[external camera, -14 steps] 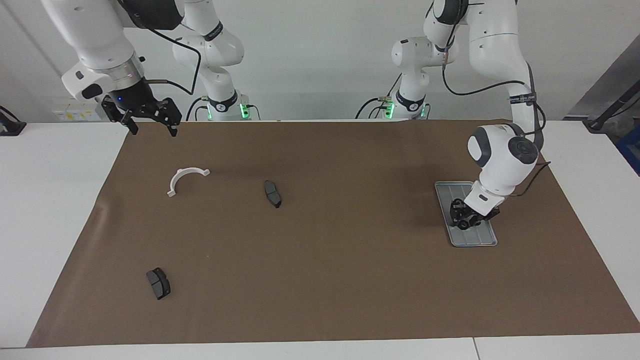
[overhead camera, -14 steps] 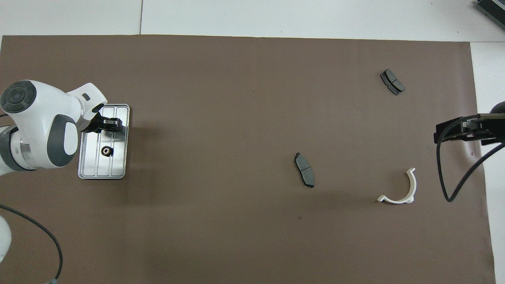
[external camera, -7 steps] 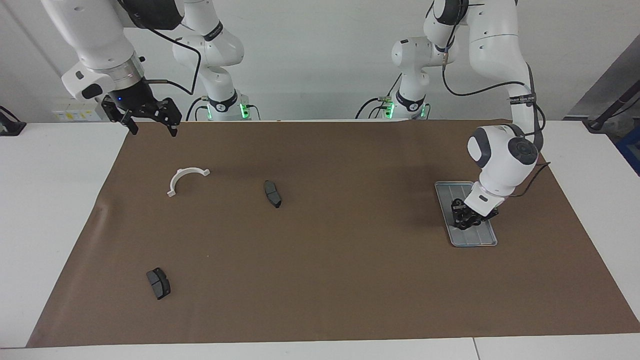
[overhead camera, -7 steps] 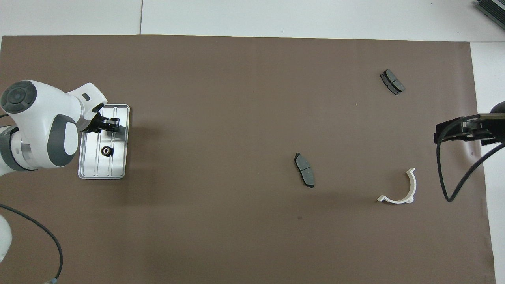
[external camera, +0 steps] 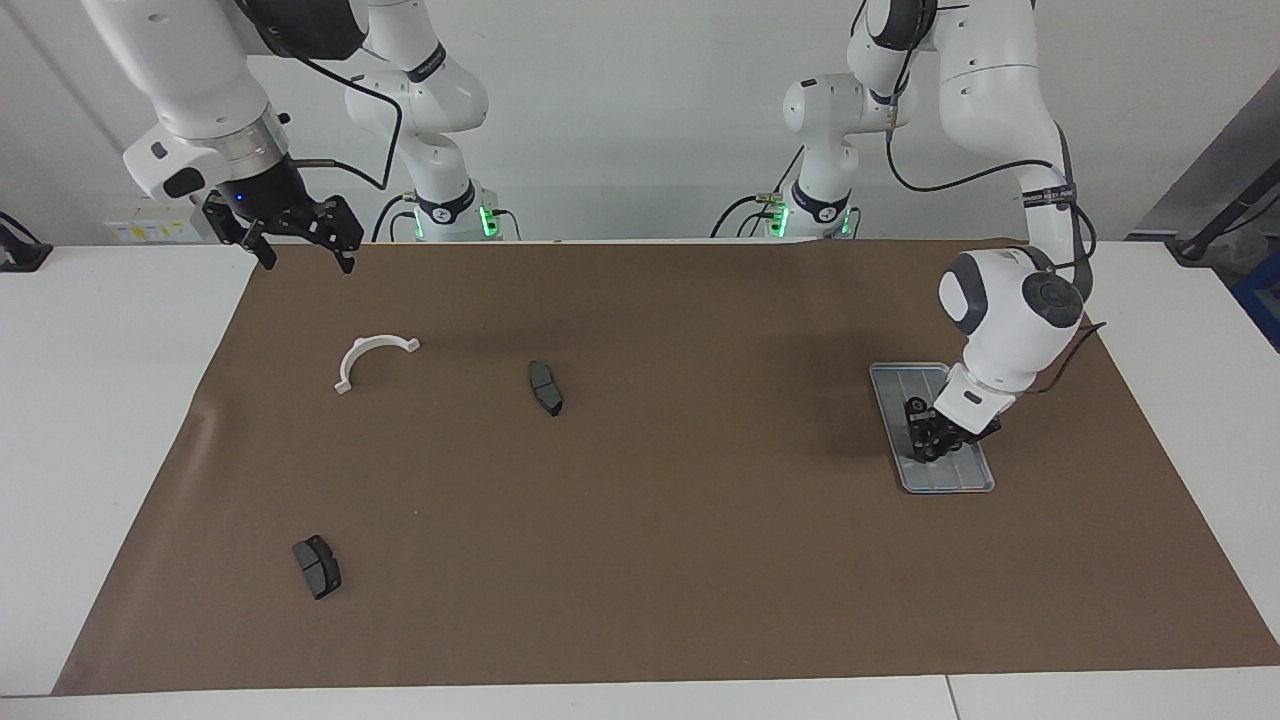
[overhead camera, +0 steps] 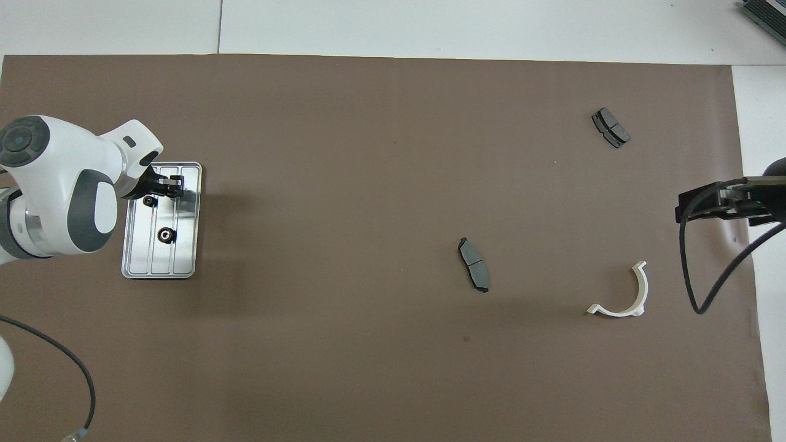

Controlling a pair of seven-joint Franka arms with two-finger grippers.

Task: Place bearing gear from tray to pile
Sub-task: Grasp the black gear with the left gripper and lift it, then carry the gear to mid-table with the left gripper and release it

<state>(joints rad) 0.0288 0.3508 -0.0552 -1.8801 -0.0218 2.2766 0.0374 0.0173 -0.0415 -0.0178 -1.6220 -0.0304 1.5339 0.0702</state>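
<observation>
The left gripper [external camera: 934, 436] is low over the flat silver-grey ridged metal tray [external camera: 950, 478]. A small black ring-shaped bearing gear [overhead camera: 148, 201] lies right at its jaws, and whether they grip it cannot be told. A shallow pinch could drop the gear, which might roll off the desk or knock the second black gear [overhead camera: 166, 234] just beside the jaws. The right gripper [external camera: 305, 245] waits with its jaws wide apart and empty, high up and off to the side of the white half-ring plastic bracket [external camera: 372, 359] of the pile.

Two bearing gears [overhead camera: 166, 234], two brake pads [overhead camera: 474, 264], one bracket [overhead camera: 621, 294], one tray [overhead camera: 187, 264]
</observation>
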